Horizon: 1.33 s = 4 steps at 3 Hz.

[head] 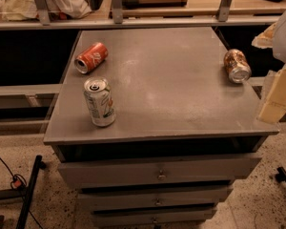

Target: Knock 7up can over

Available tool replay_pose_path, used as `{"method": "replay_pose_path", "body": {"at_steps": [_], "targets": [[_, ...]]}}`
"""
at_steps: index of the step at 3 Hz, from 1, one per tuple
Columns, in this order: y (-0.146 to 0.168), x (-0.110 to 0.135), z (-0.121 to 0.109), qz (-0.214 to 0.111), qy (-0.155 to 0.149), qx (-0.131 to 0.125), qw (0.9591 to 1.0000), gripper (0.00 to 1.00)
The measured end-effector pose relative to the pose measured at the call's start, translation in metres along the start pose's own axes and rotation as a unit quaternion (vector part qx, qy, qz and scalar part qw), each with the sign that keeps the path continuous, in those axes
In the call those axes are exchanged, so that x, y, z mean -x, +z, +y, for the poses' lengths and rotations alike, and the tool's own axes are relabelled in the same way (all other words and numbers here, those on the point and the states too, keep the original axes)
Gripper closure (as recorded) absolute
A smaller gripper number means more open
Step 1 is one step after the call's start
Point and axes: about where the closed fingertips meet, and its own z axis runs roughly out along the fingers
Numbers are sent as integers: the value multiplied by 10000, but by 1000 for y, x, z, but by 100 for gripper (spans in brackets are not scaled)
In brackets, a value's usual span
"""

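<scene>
The 7up can (99, 101), white-silver with a green tint and a silver pull-tab top, stands upright near the front left corner of the grey cabinet top (167, 85). My gripper (277, 97) shows as pale cream parts at the right edge of the view, just off the cabinet's right front corner, far to the right of the can. It touches none of the cans and holds nothing that I can see.
A red-orange can (91, 57) lies on its side at the back left of the top. A brown-copper can (237, 66) lies on its side at the right edge. Drawers (157, 173) are below the top. A shelf rail (133, 23) runs behind.
</scene>
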Motion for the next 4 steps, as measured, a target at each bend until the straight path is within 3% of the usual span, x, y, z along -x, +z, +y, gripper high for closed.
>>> {"method": "replay_pose_path", "body": {"at_steps": [1, 2, 3, 4], "targets": [[0, 0, 0, 0, 0, -1, 10000, 0], [2, 9, 2, -246, -67, 228, 9994, 0], [17, 34, 0, -956, -173, 581, 9936, 0], [25, 87, 14, -1990, -444, 869, 9751, 0]]}}
